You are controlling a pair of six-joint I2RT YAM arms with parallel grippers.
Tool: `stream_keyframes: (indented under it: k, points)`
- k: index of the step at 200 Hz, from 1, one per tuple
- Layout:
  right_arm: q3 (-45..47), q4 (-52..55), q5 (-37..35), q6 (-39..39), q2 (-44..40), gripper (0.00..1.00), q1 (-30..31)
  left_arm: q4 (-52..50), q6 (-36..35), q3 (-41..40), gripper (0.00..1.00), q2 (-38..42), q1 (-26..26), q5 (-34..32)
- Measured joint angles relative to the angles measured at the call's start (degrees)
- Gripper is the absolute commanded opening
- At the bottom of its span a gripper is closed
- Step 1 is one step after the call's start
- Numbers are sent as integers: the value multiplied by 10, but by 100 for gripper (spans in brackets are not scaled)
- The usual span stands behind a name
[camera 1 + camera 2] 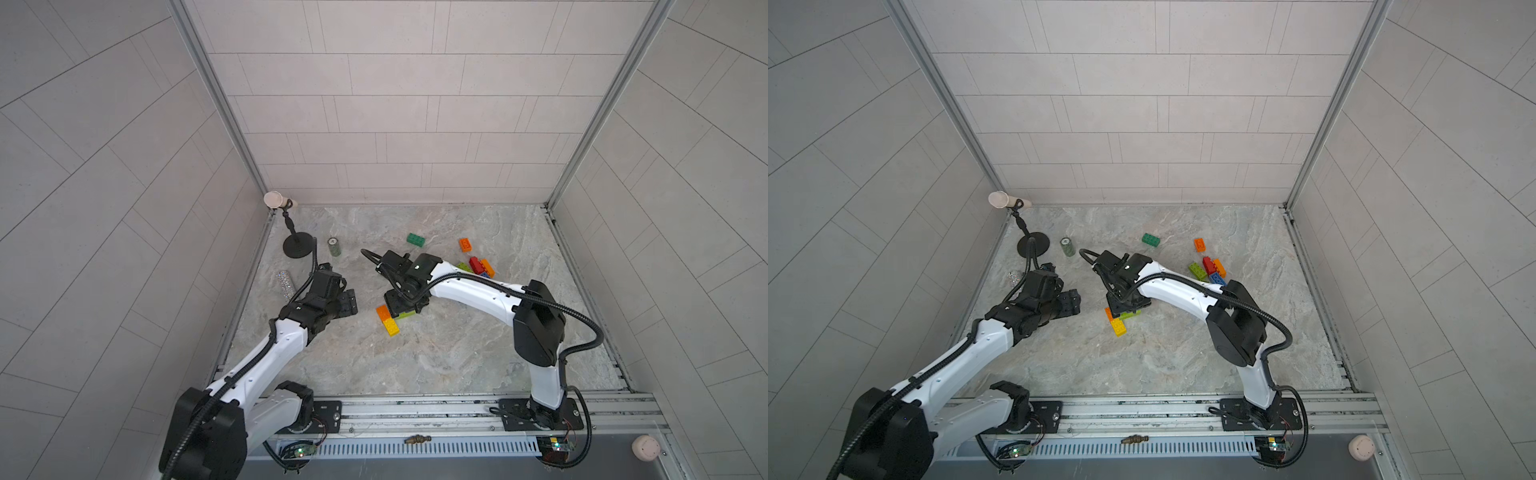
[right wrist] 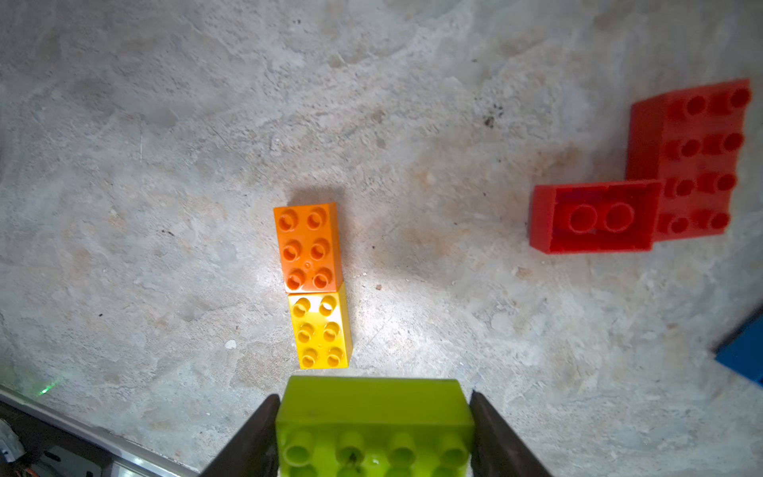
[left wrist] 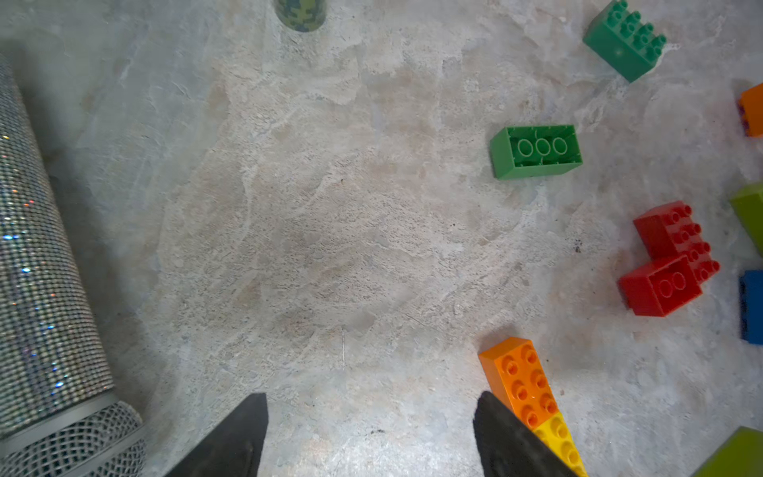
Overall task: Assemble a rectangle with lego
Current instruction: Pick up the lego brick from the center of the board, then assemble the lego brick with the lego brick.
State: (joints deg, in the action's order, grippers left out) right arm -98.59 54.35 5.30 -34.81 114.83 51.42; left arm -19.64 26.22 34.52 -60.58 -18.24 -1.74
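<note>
Marbled grey tabletop (image 1: 415, 357) spreads under both arms, with pale tiled walls (image 1: 395, 104) on three sides. We find the right gripper (image 2: 373, 396) clamped on a lime brick (image 2: 373, 429), one finger against each short end, four studs showing between them. Just beyond it lies a yellow brick (image 2: 320, 330), and an orange brick (image 2: 307, 247) butts against that one's far end, both studs up in one straight row. The lime brick sits crosswise at the yellow end; the two do not touch, as a thin strip of tabletop shows between them. Farther out, a red brick (image 2: 697, 161) rests studs up with a second red brick (image 2: 594, 217) tipped against it, hollow showing, and a blue brick (image 2: 743, 351) near them. Our left gripper (image 3: 370, 396) stands wide open, holding nothing, near the orange end of the row yet apart from it in both top views. Beside that arm lies a glittery silver tube (image 1: 285, 284); farther off, a green can (image 1: 334, 247) and a dark green brick (image 3: 536, 150), hollow showing.
</note>
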Motion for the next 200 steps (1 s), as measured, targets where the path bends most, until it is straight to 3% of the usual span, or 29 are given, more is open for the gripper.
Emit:
stream_keyframes:
  k: [77, 200]
  points:
    - [-143, 77, 7, 72, 121, 17, 4, 27, 10, -14, 82, 10, 33, -17]
    - [-172, 91, 7, 85, 159, 14, 14, 48, 13, -18, 81, -8, 40, 7]
